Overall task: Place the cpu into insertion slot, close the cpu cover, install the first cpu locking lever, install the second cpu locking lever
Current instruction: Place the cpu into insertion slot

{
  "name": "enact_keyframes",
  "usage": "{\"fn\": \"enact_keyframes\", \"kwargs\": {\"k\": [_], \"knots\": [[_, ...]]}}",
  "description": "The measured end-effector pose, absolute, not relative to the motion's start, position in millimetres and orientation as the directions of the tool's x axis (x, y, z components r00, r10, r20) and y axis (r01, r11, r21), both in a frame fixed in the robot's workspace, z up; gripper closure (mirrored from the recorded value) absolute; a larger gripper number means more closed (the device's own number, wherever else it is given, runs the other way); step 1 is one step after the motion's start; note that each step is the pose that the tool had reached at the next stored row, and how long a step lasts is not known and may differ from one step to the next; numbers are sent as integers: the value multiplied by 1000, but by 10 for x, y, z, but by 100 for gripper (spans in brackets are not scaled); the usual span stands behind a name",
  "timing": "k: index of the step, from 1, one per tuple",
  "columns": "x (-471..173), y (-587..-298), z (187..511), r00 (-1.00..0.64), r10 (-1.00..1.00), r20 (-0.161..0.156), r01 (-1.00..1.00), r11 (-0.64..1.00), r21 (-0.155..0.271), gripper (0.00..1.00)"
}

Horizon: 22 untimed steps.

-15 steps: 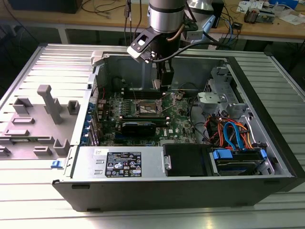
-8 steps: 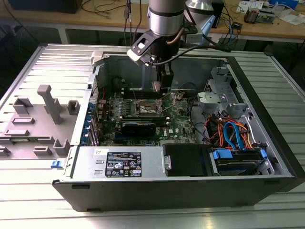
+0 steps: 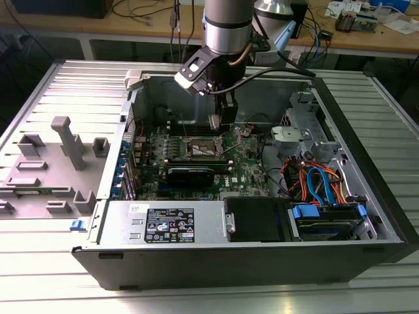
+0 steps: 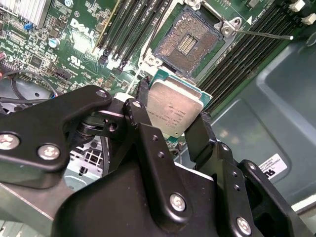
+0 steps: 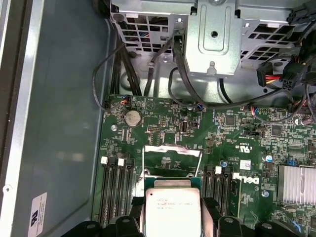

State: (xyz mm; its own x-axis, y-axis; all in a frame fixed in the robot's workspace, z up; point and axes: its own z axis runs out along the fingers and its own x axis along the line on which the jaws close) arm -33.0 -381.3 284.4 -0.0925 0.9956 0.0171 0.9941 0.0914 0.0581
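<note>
My tool (image 4: pixel 173 109) is pinching the cpu (image 4: pixel 174 106): two matte black fingers (image 4: pixel 197 136) press on opposite edges of the one flat square chip. It has a brushed silver-grey lid on a green rim.

The chip hangs clear of the board, near the insertion slot (image 4: pixel 190 42) but not in it. The slot is a single dark square frame around a grainy greyish field of contacts, and it lies bare.

The second wrist view also shows one thin wire locking lever (image 4: pixel 261 34) standing free beside the slot, and long narrow black memory slots (image 4: pixel 131 29) on both sides of it.

In the first wrist view, the cpu cover (image 5: pixel 173 149), a thin shiny metal frame with a large cut-out, stands tilted up beyond the chip. That view adds one round coin cell (image 5: pixel 132 117) and one finned metal heatsink (image 5: pixel 296 183).

The exterior view shows the open sheet-metal computer case (image 3: pixel 262 265) lying on a ribbed aluminium table (image 3: pixel 393 95). One grey moulded fixture (image 3: pixel 62 154) lies toward the exterior view's left.
</note>
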Motion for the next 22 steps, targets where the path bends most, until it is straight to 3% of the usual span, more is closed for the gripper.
{"fn": "enact_keyframes", "kwargs": {"k": [19,22], "knots": [[-330,-3834,2791,-93,996,17,994,91,58,46],[-341,-3850,2623,-50,999,17,997,49,58,46]]}}
